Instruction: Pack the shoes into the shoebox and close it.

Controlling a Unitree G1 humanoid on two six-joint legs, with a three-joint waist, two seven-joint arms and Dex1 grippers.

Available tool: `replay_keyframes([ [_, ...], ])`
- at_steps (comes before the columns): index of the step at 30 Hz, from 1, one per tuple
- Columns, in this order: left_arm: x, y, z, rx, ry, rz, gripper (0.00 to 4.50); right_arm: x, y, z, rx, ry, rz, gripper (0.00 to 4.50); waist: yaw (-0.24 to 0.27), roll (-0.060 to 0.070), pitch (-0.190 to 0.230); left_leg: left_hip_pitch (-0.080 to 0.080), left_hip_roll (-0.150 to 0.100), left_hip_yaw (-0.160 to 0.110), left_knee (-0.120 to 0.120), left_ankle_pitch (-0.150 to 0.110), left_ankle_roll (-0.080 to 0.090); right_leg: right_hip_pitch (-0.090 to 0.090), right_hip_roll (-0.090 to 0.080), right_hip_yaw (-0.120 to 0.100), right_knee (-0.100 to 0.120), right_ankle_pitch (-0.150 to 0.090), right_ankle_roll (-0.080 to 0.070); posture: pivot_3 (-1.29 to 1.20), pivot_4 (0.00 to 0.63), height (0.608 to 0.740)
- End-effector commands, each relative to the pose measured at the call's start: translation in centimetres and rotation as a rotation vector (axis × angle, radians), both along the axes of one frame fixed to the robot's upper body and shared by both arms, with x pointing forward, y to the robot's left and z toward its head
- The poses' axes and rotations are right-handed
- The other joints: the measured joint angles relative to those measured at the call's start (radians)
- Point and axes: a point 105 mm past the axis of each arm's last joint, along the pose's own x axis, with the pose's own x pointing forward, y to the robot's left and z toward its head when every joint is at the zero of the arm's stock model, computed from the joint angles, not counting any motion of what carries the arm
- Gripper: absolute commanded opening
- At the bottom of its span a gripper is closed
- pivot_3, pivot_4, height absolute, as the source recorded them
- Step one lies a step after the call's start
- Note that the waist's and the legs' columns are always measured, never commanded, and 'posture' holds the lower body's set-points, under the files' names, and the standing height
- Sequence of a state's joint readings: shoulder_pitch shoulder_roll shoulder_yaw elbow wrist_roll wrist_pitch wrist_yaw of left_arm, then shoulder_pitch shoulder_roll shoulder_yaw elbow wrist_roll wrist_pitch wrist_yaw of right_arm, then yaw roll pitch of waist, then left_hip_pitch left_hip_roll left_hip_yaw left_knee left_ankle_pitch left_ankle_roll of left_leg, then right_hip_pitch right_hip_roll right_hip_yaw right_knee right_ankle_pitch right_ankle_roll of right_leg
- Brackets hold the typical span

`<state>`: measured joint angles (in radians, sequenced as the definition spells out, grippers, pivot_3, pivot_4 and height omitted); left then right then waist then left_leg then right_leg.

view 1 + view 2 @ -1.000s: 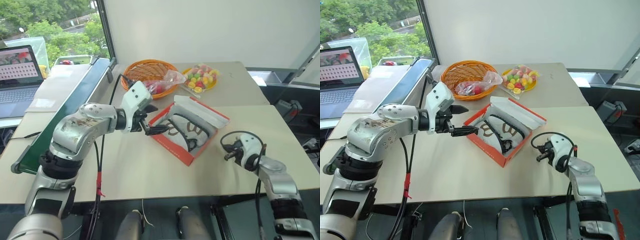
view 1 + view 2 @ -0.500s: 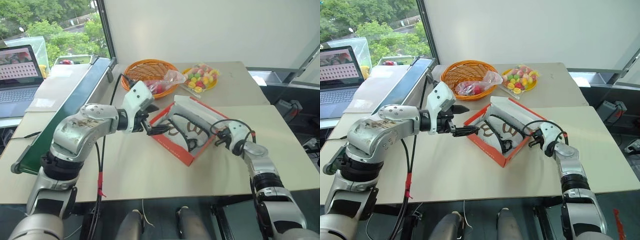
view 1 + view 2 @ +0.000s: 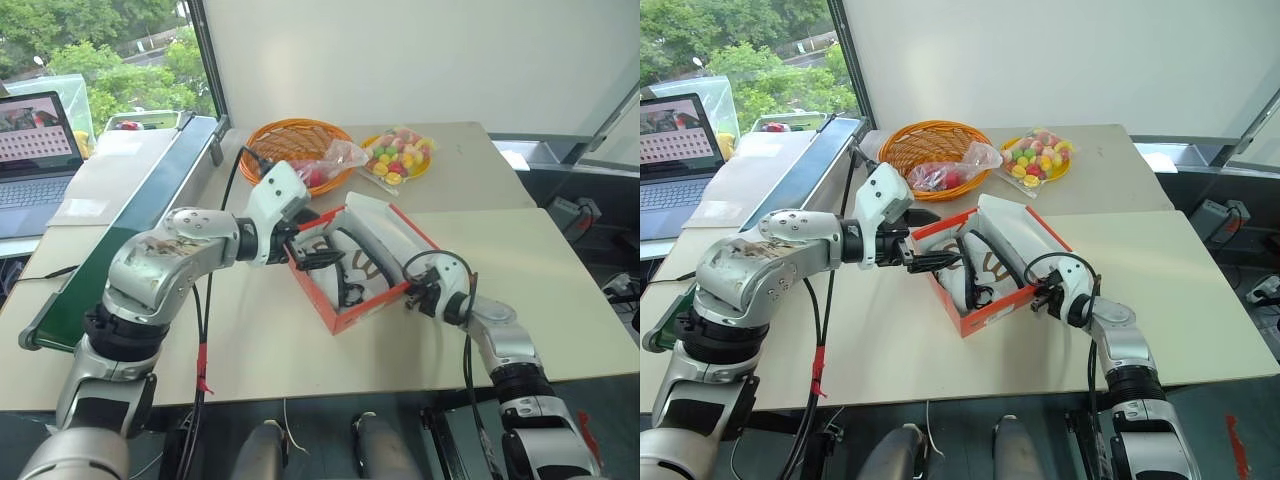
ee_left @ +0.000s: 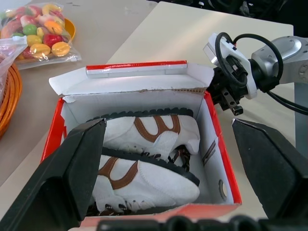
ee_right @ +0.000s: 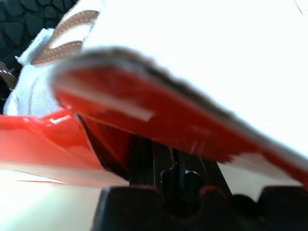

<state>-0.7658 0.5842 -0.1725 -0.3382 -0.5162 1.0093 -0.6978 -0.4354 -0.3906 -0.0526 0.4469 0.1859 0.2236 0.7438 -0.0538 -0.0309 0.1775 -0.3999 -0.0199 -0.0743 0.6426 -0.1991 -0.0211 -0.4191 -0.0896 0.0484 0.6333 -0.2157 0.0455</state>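
The red shoebox (image 3: 372, 307) sits open mid-table, turned at an angle, with its white-lined lid (image 3: 385, 232) standing up at the far side. Both white shoes (image 4: 144, 159), with brown stripes and dark soles, lie side by side inside it. My left gripper (image 3: 312, 243) hangs open at the box's left corner, its fingers (image 4: 72, 173) spread wide and holding nothing. My right gripper (image 3: 418, 296) is shut on the box's near right wall just under the lid's red edge (image 5: 159, 130).
An orange wicker basket (image 3: 285, 140) with a plastic bag (image 3: 330, 165) stands behind the box. Beside it lies a yellow plate of coloured sweets (image 3: 400, 155). A long green conveyor belt (image 3: 140, 210) and a laptop (image 3: 35, 145) are at the left.
My right gripper swung left from the table's right side to the box. The box slid and turned leftward toward my left gripper. The left arm stayed put.
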Motion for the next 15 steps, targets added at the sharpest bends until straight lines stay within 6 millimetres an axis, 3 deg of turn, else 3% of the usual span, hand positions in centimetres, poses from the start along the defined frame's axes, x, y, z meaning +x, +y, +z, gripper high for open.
replay_keyframes([
  [1, -0.1, -0.1, 1.2, -0.021, -0.052, -0.006, 4.49, 0.5, -0.7, 1.4, 0.031, -0.064, -0.056, 0.0, 0.0, 0.0, 0.0, 0.0, 0.0, 0.0, 0.0, 0.0, 0.0, 0.0, 0.0, 0.0, 0.0, 0.0, 0.0, 0.0, 0.15, 0.74],
  [6, -0.2, -0.2, 1.3, -0.025, -0.056, -0.011, 4.49, 0.9, -1.5, 2.1, 0.039, -0.089, -0.103, 0.0, 0.004, 0.0, 0.0, 0.0, 0.0, 0.0, 0.0, 0.0, 0.0, 0.0, 0.0, 0.0, 0.0, 0.0, 0.0, 0.0, 0.15, 0.74],
  [11, -0.4, -1.0, 2.9, -0.102, -0.092, -0.042, 4.49, 1.4, -2.4, 2.4, -0.006, -0.109, -0.146, 0.0, 0.007, 0.0, 0.0, 0.0, 0.0, 0.0, 0.0, 0.0, 0.0, 0.0, 0.0, 0.0, 0.0, 0.0, 0.0, 0.0, 0.15, 0.74],
  [15, -0.3, -1.1, 3.2, -0.115, -0.102, -0.036, 4.49, 2.3, -3.4, 3.6, 0.014, -0.169, -0.216, 0.0, 0.006, 0.0, 0.0, 0.0, 0.0, 0.0, 0.0, 0.0, 0.0, 0.0, 0.0, 0.0, 0.0, 0.0, 0.0, 0.0, 0.15, 0.74],
])
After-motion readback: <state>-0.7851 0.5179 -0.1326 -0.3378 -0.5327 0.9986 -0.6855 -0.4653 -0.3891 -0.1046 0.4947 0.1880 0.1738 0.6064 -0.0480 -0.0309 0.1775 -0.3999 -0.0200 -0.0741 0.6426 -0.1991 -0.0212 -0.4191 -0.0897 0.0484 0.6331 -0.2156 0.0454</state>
